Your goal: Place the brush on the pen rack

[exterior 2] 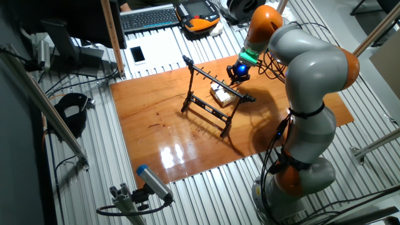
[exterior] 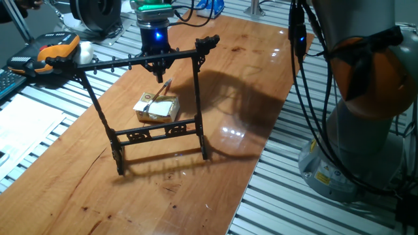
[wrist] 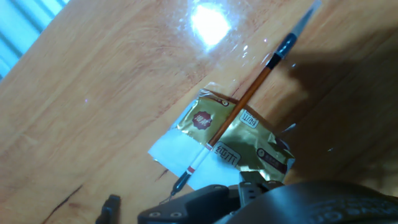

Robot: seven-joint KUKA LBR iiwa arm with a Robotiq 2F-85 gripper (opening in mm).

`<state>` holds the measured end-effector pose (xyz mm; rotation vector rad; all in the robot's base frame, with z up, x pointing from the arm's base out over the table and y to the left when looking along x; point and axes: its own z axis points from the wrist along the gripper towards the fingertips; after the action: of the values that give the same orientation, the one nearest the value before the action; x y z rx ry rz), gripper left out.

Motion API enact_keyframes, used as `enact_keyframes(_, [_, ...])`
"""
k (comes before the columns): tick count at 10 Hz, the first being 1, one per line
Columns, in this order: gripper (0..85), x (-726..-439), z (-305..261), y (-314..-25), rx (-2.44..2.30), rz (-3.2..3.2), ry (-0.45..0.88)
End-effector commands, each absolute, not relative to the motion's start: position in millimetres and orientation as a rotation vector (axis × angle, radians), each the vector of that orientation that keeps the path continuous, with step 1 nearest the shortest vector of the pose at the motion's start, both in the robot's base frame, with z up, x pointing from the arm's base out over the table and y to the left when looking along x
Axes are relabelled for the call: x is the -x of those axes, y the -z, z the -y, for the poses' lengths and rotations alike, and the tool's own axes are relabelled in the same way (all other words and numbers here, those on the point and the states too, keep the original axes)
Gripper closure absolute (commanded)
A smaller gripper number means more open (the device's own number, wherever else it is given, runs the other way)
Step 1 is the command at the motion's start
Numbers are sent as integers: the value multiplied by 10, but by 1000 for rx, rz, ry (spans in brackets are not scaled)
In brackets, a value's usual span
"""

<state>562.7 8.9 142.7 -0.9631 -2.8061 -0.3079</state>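
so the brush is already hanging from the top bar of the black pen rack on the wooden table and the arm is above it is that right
Not quite. The brush isn't hanging from the pen rack; the hand view shows it lying across the yellowish packet on the wooden table. The gripper is indeed above it.

Brush [wrist: 239,111] lies slanted across packet [wrist: 233,146], one end on it, other end on table [wrist: 112,81]. Packet sits just behind pen rack [exterior: 149,108]; gripper [exterior: 157,63] hangs above packet.
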Motion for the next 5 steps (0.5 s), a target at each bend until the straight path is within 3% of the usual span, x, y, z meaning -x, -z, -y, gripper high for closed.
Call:
enact_keyframes(1, [850,-5626,-91,-1426,953,2814,302])
enact_keyframes(5, [850,-5626,-103,-1422,953,2829,341])
